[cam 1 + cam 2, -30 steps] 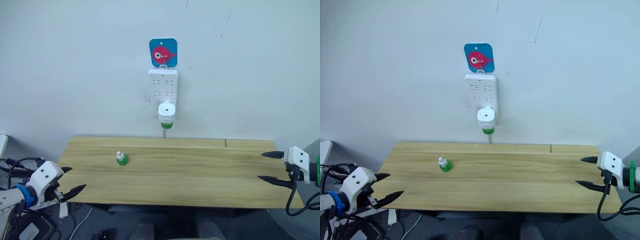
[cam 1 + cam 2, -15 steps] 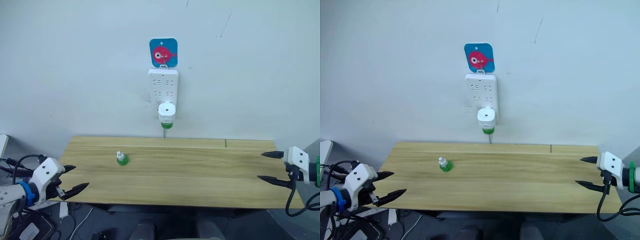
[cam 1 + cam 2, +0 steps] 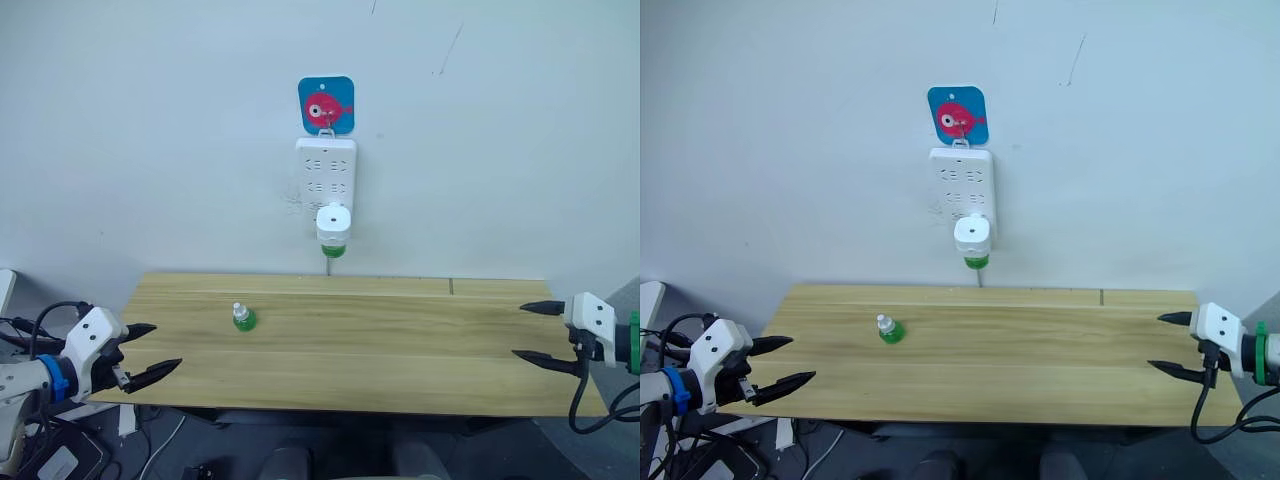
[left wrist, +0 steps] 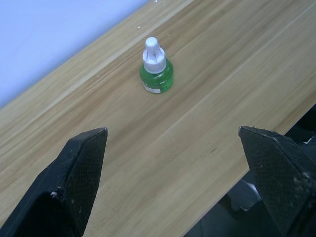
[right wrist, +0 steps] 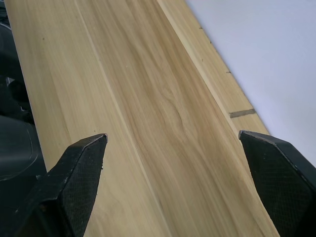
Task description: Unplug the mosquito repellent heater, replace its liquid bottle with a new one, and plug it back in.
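The mosquito repellent heater (image 3: 333, 222) is a small white rounded unit plugged into the bottom of a white power strip (image 3: 326, 172) on the wall. Its liquid bottle (image 3: 334, 251) shows as a green base under the heater. The new one (image 3: 242, 318), a green bottle with a white cap (image 4: 156, 71), stands upright on the left part of the wooden table (image 3: 400, 350). My left gripper (image 3: 148, 352) hovers open at the table's left front corner, well short of the capped bottle. My right gripper (image 3: 534, 332) is open and empty over the table's right edge.
A blue square hook plate with a red fish (image 3: 326, 104) holds the power strip on the white wall. A seam (image 3: 451, 287) crosses the table's back right board. Cables (image 3: 30, 330) hang below the left arm.
My left gripper has crept up and to the right, its fingertips now over the table's left front corner. The right gripper has barely moved.
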